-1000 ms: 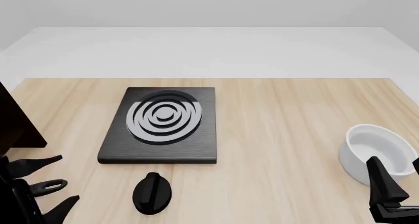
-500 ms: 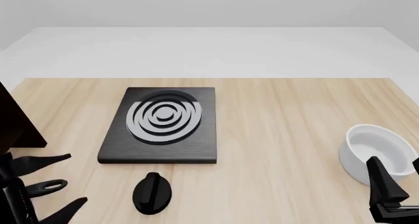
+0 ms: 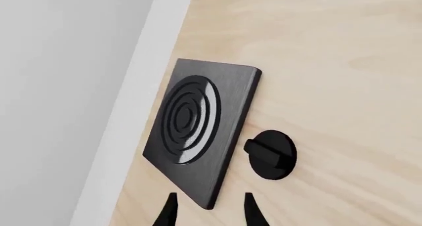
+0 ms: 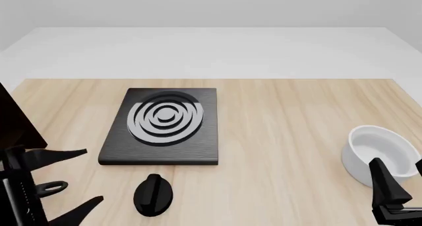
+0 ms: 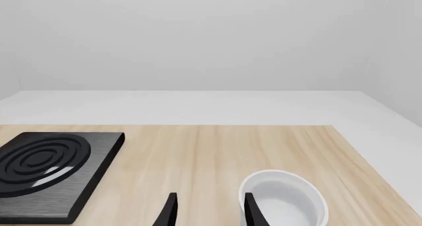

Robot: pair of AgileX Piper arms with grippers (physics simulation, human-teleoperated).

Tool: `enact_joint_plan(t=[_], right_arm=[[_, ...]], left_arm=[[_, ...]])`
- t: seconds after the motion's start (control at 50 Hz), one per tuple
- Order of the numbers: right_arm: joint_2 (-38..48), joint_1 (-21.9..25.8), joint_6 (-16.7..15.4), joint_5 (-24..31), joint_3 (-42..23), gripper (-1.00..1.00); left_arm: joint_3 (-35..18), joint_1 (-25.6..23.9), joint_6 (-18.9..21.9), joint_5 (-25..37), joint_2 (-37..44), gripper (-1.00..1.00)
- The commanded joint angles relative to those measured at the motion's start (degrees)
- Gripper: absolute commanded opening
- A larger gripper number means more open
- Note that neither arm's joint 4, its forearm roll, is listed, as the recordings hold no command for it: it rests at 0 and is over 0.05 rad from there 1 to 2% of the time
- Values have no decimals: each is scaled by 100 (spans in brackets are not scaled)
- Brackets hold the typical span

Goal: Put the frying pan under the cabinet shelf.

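Only the looped end of the frying pan's thin black handle (image 4: 50,188) shows, lying on the table at the near left; the pan's round body is out of view. The dark cabinet shelf (image 4: 17,129) is cut off by the left edge, just behind it. My left gripper (image 4: 93,174) is open, and the loop appears between the bases of its fingers in the front view. In the left wrist view the left gripper (image 3: 209,212) has nothing between its tips. My right gripper (image 4: 400,179) is open beside the white bowl, and the right wrist view shows the right gripper (image 5: 209,211) empty.
A flat black stove plate (image 4: 161,129) with grey rings lies left of centre, also in the wrist views (image 3: 197,132) (image 5: 49,176). A small black oval knob (image 4: 153,196) (image 3: 270,154) sits in front of it. A white bowl (image 4: 379,154) (image 5: 283,201) stands at the near right.
My left gripper has shifted right and forward, its fingertips now past the handle loop and looking wider apart. The loop has stayed where it was. The right arm has not moved.
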Motion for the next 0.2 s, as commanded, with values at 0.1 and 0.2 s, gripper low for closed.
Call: enact_joint_plan(t=[0.1, 0.2], right_arm=[[1, 0, 0, 0, 0, 100], [0, -1, -1, 0, 0, 100]], left_arm=[[-228, -426, -664, -582, 436, 100], [-564, -280, -955, -710, 400, 100]])
